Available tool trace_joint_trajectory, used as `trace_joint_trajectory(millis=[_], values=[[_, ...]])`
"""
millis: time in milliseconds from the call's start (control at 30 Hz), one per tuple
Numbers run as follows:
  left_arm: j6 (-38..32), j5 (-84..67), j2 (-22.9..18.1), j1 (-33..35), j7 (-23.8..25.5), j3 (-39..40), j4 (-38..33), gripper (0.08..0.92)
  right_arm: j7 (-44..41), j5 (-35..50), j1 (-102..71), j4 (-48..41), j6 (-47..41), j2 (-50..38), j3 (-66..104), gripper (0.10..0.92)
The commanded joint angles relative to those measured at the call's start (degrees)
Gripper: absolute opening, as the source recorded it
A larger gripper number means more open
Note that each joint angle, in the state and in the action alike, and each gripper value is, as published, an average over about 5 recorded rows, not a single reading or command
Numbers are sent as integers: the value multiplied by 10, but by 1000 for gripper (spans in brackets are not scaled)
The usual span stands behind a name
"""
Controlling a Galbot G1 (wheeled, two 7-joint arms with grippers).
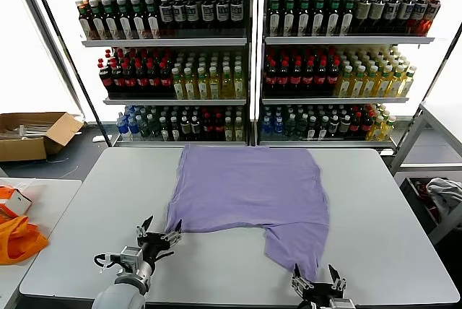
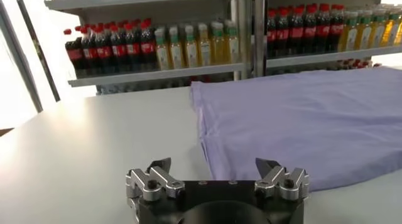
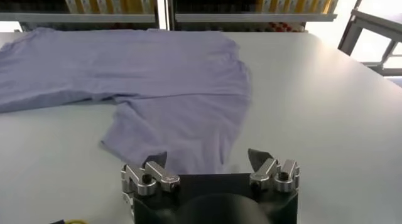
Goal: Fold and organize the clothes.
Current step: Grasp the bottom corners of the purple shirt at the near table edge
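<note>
A lavender T-shirt (image 1: 249,193) lies spread on the white table (image 1: 94,208), one sleeve (image 1: 296,240) reaching toward the front edge. My left gripper (image 1: 160,234) hovers open just off the shirt's near left corner (image 1: 173,226). From the left wrist, that gripper (image 2: 213,164) has wide-apart jaws and the shirt's corner (image 2: 264,122) just ahead of it. My right gripper (image 1: 317,276) stands open at the front edge, right at the sleeve's hem. From the right wrist, this gripper (image 3: 208,157) has the sleeve (image 3: 179,134) directly before its spread jaws. Neither holds anything.
Shelves of bottled drinks (image 1: 245,56) stand behind the table. A cardboard box (image 1: 32,134) sits on the floor at the left, and an orange bag (image 1: 18,240) lies on a side table. A rack with cloth (image 1: 444,193) stands at the right.
</note>
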Motion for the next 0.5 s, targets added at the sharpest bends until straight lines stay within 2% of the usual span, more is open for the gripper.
trace_joint_trajectory(millis=[33,267,367,500], values=[[1,-5,-1,7,0,6,-1,823,1,-3,-1,-4,0,1,-1,823],[1,2,-1,12,1,10,-1,823,-3,-2,-4,-8,9,2,-3,803],[2,4,-1,14,2,11,-1,814,-13,-5,-5,-14,20,2,-4,733],[2,8,-1,17,4,14,0,732,-21,-7,-4,-18,28,3,-7,620]])
